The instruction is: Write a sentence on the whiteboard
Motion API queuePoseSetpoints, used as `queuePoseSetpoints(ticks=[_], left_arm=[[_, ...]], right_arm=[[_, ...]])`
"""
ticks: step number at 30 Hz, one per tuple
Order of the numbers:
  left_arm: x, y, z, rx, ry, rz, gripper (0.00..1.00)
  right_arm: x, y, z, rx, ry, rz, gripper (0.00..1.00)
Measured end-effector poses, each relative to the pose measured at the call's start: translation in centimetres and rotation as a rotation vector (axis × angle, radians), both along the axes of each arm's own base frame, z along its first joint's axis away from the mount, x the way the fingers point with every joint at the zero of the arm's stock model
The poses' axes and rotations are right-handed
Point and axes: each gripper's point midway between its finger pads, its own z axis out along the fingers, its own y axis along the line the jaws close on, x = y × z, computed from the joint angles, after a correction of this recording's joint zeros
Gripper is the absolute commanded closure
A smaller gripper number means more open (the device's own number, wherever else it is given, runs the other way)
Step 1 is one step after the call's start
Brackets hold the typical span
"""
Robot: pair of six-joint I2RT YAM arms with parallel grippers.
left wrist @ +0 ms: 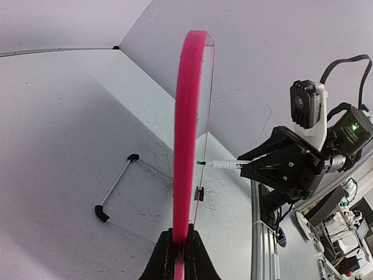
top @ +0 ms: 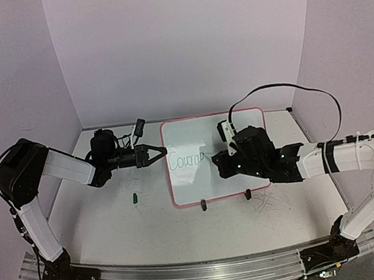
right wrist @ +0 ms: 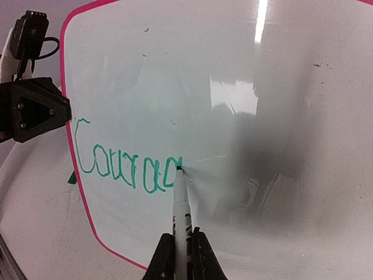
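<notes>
We've got the whiteboard (top: pixel 239 124) propped up mid-bench (top: pixel 115 222), with the left pincer (top: pixel 161 153) clamped on its left edge and the right pincer (top: pixel 215 158) in front of its right half. The marker (right wrist: pixel 182 216) sits between the right pincer's fingers, its tip touching the board at the end of the sentence (right wrist: pixel 125 166), which lies on the left part. Two clips (top: pixel 204 205) sit at the near edge, the wire stand (left wrist: pixel 116 189) is behind, and a small cap (top: pixel 133 199) lies on the bench to the left.

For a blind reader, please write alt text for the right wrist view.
The right gripper holds a marker, tip on the pink-framed whiteboard beside green writing starting "Coura". The left gripper is at the board's left edge.
</notes>
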Motion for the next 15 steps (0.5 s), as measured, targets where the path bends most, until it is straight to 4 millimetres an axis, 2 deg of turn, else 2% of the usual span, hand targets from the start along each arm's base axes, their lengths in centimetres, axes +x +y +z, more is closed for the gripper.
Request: queuePoseSetpoints(ticks=[15], left_arm=[[0.0,0.0,0.0,0.000,0.000,-0.001,1.00]], right_arm=[[-1.2,-0.2,-1.6,-0.015,0.042,0.029,1.00]])
